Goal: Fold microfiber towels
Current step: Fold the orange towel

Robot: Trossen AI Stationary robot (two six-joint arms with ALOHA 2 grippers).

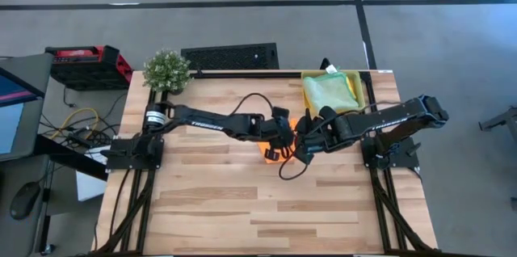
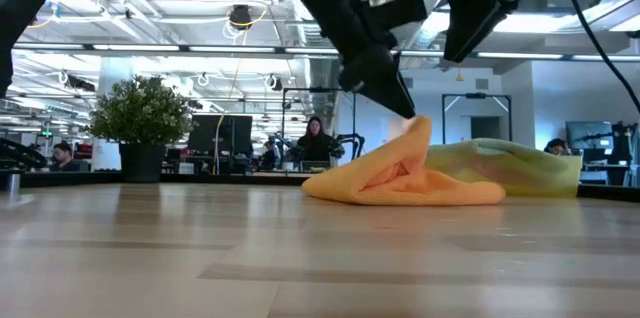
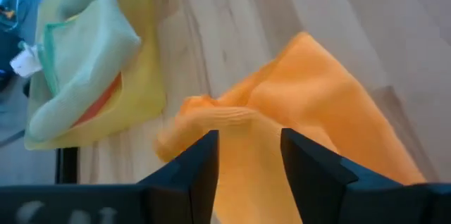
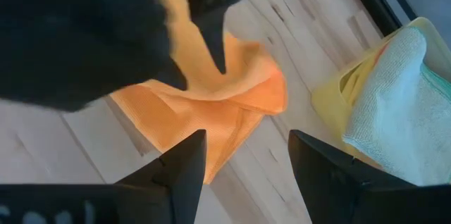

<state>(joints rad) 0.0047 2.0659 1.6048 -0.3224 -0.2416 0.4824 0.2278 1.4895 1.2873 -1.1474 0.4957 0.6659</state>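
From above, both arms meet over the middle of the wooden counter point(image 1: 242, 208). The left gripper point(image 1: 280, 137) and the right gripper point(image 1: 300, 145) hang close together over the orange towel point(image 1: 269, 153), mostly hidden beneath them. In the far right corner of the counter sits a yellow tray point(image 1: 356, 84) with the pale green towel point(image 1: 329, 91) heaped on top. A potted plant point(image 1: 167, 70) stands at the far left corner.

At counter height, the orange towel point(image 2: 405, 176) lies as a loose mound with one corner peaked up; the tip of the left gripper point(image 2: 397, 96) is right at that peak. The pale green towel point(image 2: 510, 166) lies behind it to the right. People sit at desks in the room beyond.

From the left wrist, the jaws stand apart, holding nothing, with a bunched fold of the orange towel point(image 3: 310, 104) just ahead of the fingertips point(image 3: 208, 146). The tray point(image 3: 141, 101) and pale green towel point(image 3: 84, 62) lie farther off.

From the right wrist, the jaws stand wide and empty above the orange towel point(image 4: 211, 111), with the other arm's dark fingers on the cloth.
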